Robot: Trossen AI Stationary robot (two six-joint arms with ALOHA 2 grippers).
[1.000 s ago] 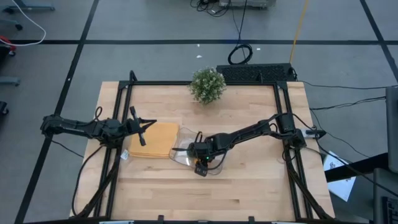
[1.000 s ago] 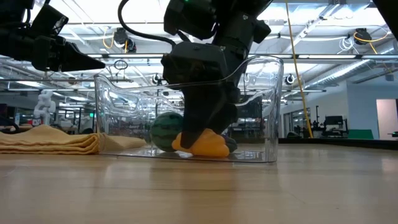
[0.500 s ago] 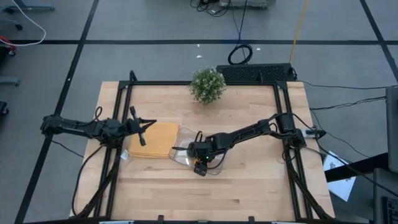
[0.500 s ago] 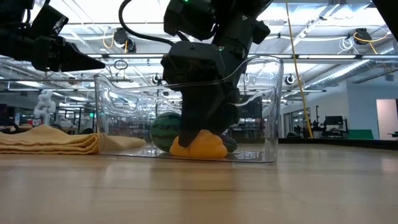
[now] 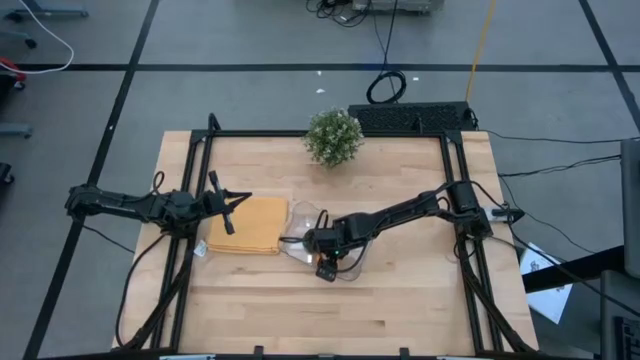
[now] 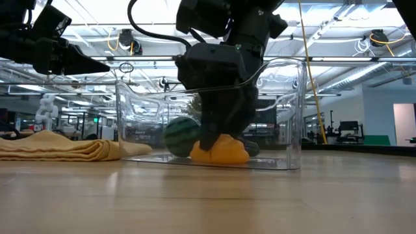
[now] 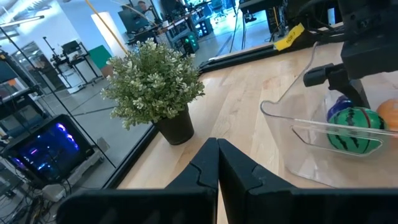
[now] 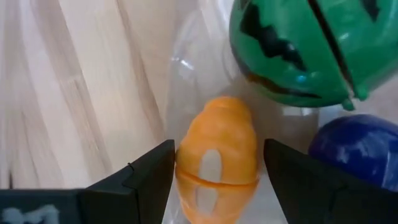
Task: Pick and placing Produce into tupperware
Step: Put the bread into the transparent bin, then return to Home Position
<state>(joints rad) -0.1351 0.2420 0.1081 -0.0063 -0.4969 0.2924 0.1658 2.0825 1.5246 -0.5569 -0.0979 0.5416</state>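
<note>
The clear tupperware (image 5: 298, 215) stands on the table's middle, right of the tan mat. On its floor lie the round green piece (image 8: 298, 50), the orange piece (image 8: 217, 168) and the purple piece (image 8: 354, 149). My right gripper (image 8: 219, 146) reaches down into the tupperware from the right. It is open, with one finger on each side of the orange piece (image 6: 224, 151). My left gripper (image 5: 243, 201) hovers shut above the mat's left part, holding nothing. My right gripper's fingers (image 8: 155, 168) stand close on either side of the orange piece's middle (image 8: 186, 155), slanting down from the table's right. I cannot tell whether they touch it. The piece lies on the tupperware's floor.
The folded tan mat (image 5: 250, 225) lies just left of the tupperware's wall (image 6: 286, 110). A bushy potted plant (image 5: 333, 135) stands at the table's far edge. Black frame rails run along the table's sides.
The orange piece has come down from a slight tilt onto the tupperware's floor. The tupperware with its produce has slid a little toward the table's right edge, and my right gripper has shifted the same way.
</note>
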